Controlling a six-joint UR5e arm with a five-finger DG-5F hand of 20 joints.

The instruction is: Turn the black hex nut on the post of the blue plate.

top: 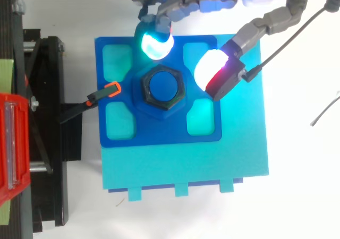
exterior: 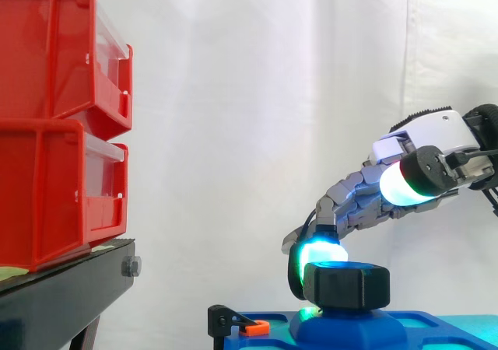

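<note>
Blue plate (top: 159,135) lies on teal base (top: 186,164) before white curtain (exterior: 257,117).

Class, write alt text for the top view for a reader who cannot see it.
From above, a robot hand reaches in from the top edge, its glowing pads behind and up to the right of a black nut on the post of a blue plate, apparently not touching it.

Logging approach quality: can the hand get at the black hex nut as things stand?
Probably yes: one pad of the hand is behind the black hex nut, the other well above it to the right, nothing between, seemingly not touching.
</note>
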